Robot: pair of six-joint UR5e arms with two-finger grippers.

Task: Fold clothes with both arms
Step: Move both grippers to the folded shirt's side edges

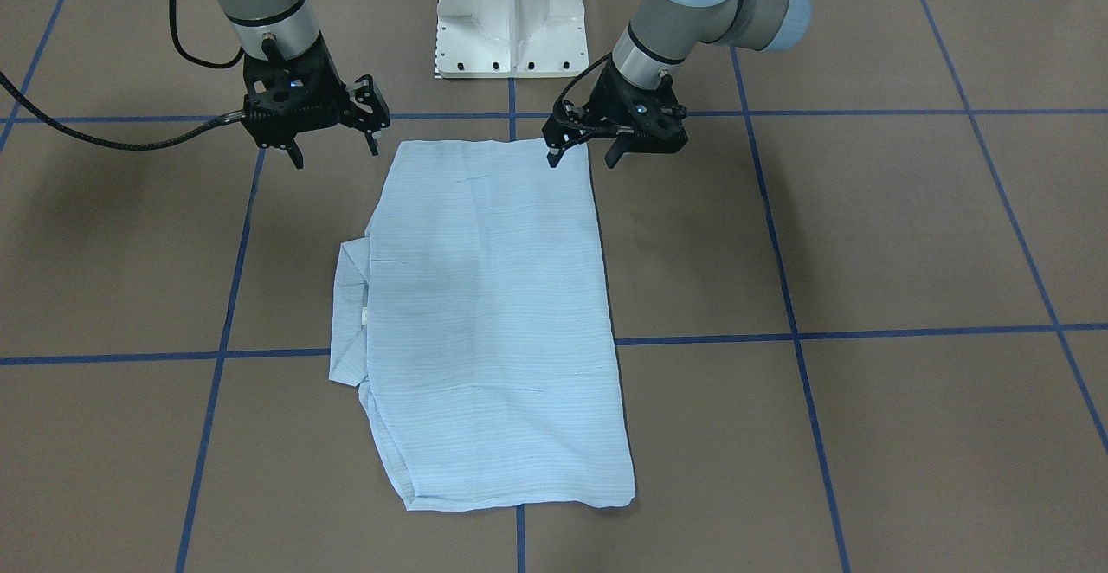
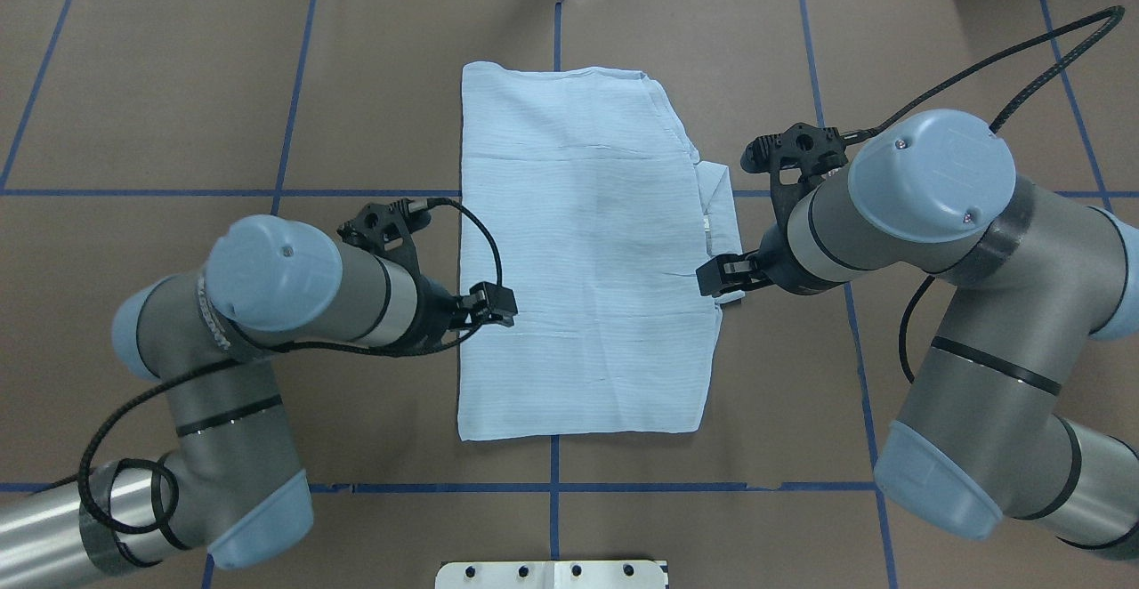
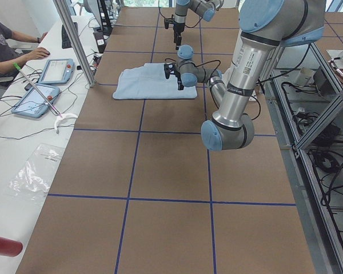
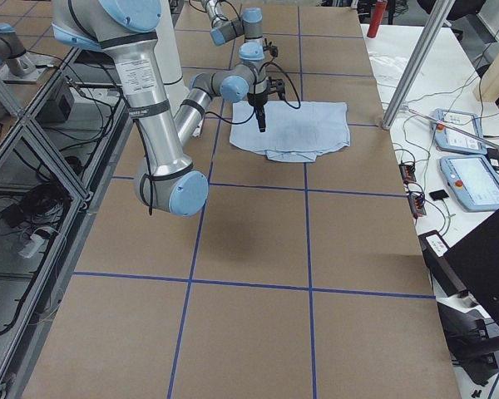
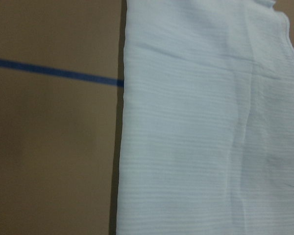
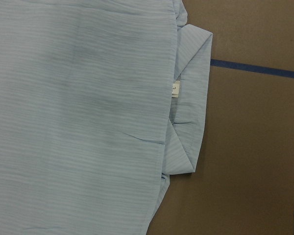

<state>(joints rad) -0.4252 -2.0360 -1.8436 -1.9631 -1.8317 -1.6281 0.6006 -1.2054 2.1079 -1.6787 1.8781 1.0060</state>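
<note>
The light-blue shirt (image 1: 489,322) lies flat on the brown table, folded into a rectangle, and also shows in the overhead view (image 2: 578,260). Its collar (image 1: 349,313) sticks out on my right side, and is clear in the right wrist view (image 6: 191,98). My left gripper (image 1: 582,160) is open and empty just above the shirt's near corner on my left side; one fingertip hangs over the shirt's edge. My right gripper (image 1: 336,155) is open and empty, just off the shirt's other near corner. The left wrist view shows the shirt's straight left edge (image 5: 125,147).
The white pedestal base (image 1: 511,19) stands behind the shirt at my side of the table. Blue tape lines (image 1: 866,331) grid the brown table. Beyond the far edge, a side table holds tablets (image 3: 54,71) and a seated person (image 3: 0,40).
</note>
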